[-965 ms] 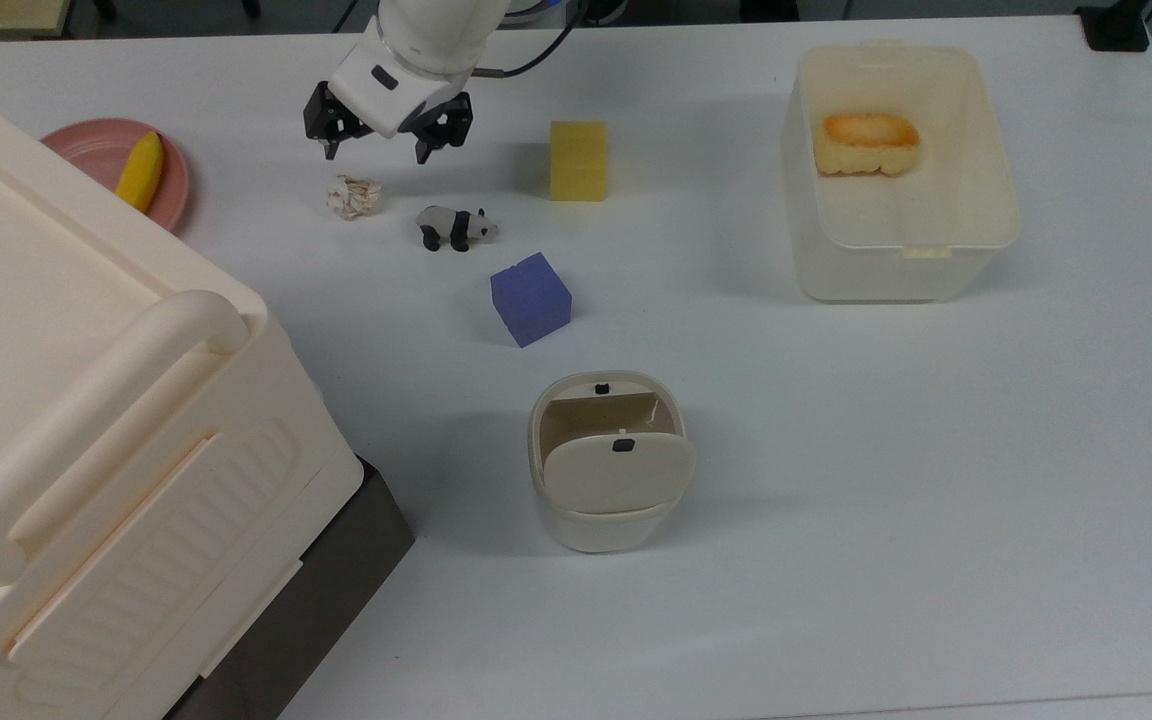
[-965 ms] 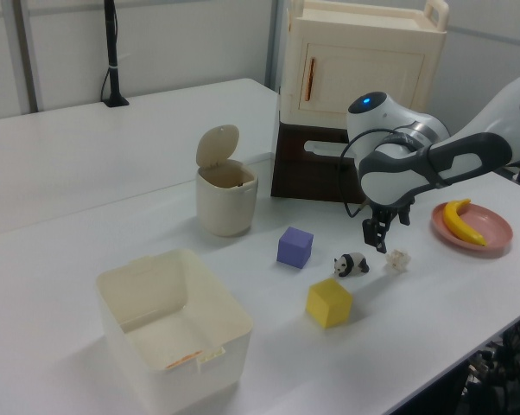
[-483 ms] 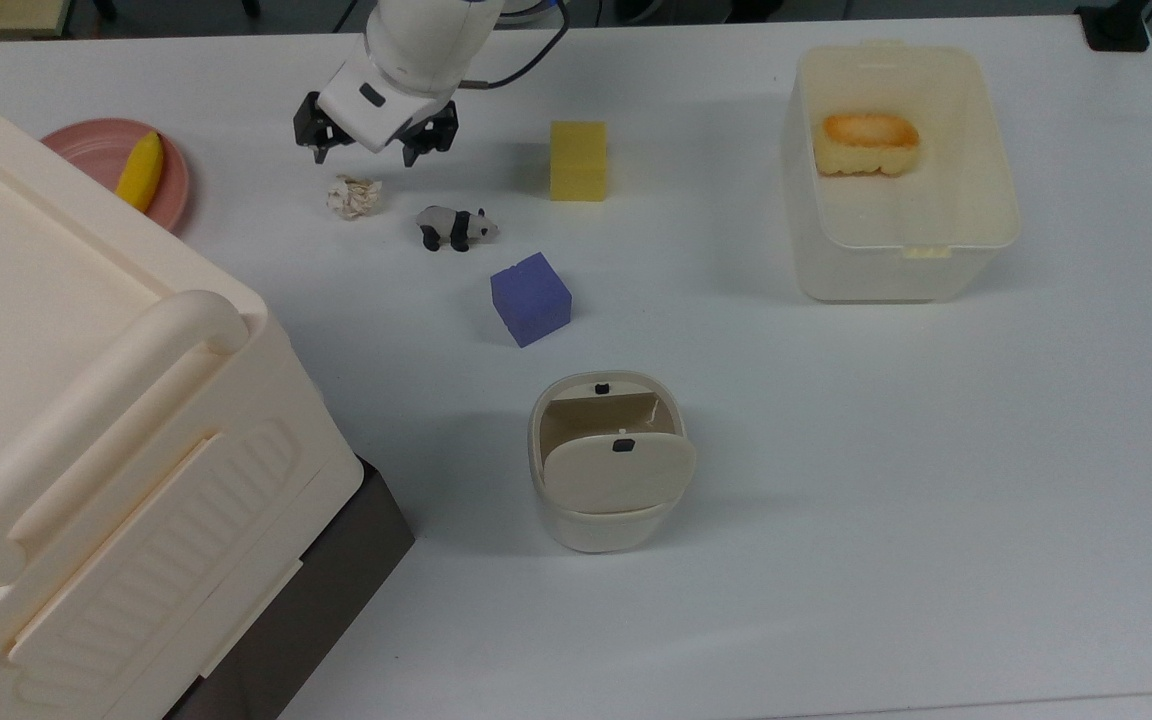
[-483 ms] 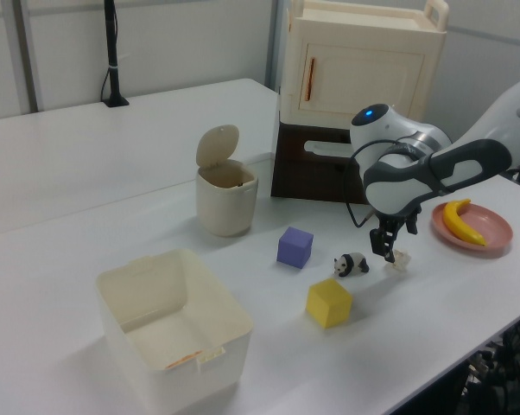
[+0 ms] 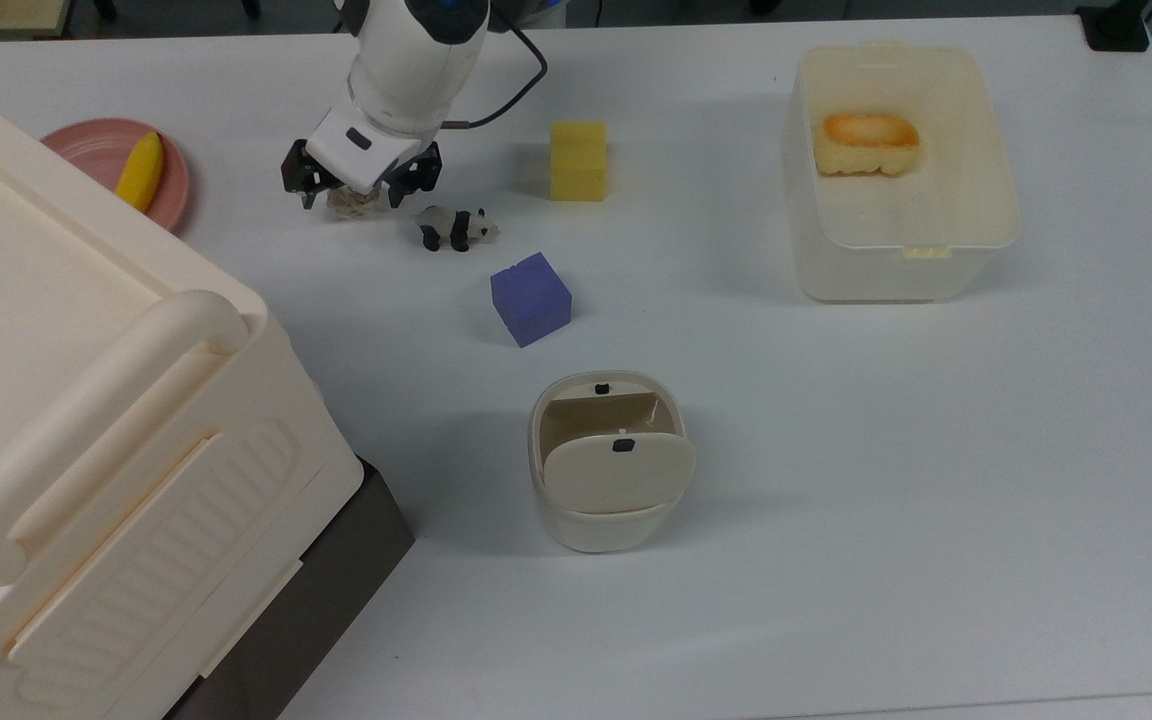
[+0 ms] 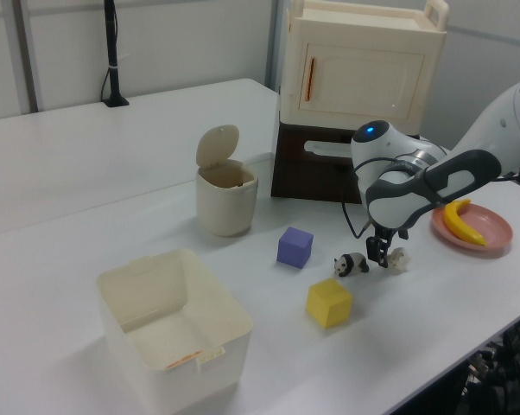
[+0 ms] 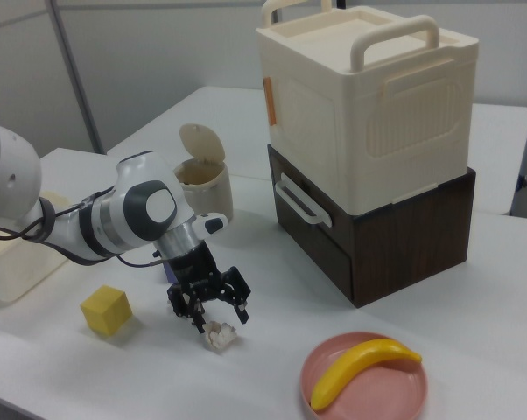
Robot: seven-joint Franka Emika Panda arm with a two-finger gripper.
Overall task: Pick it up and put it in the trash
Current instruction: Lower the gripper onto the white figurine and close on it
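Observation:
The crumpled off-white paper ball [image 5: 346, 204] lies on the white table, just to the top view's left of a toy panda [image 5: 456, 228]. My gripper [image 5: 351, 194] hangs low over the ball, open, with one black finger on either side of it. In the right view the gripper [image 7: 215, 317] is spread just above the paper ball [image 7: 218, 334]. In the left view the ball [image 6: 399, 259] peeks out beside the gripper [image 6: 382, 258]. The trash, a small cream bin [image 5: 601, 530] with its flap lid tipped up, stands nearer the top view's bottom middle.
A purple cube [image 5: 531, 298] sits between the panda and the bin. A yellow block [image 5: 578, 160], a translucent tub [image 5: 996, 230] holding a bread piece, a pink plate [image 5: 86, 145] with a banana, and a big cream box [image 5: 116, 420] on a dark base surround the area.
The gripper has come down and shifted toward the top view's lower left, from beside the paper ball to straddling it. Its fingers stay open; the ball has not moved.

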